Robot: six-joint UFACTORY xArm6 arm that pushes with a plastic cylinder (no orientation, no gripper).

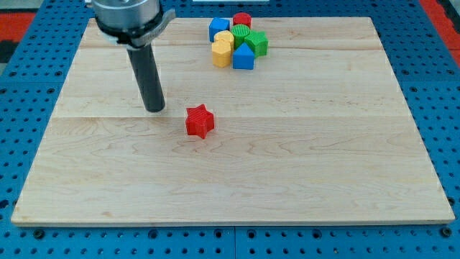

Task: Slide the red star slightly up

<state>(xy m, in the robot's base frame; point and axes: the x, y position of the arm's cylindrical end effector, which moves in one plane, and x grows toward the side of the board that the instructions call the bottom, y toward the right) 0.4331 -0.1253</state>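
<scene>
Near the middle of the wooden board, a little toward the view's left, the red star lies alone with bare wood all round it. My tip stands just to the view's left of it and slightly higher, near but not touching. There are no jaws to speak of: the arm ends in a plain dark rod, so nothing is spread, pressed or pinching.

I judge this to be the approach step, with the push itself not yet begun. To send the star toward the view's top, the tip would have to go round to the star's lower side, passing clear of it, and then press gently upward against its bottom edge; a short stroke should do, since only a slight shift is asked.

Well apart, at the view's top, sits a tight cluster: a blue block, a red cylinder, two green blocks, two yellow blocks and another blue block.
</scene>
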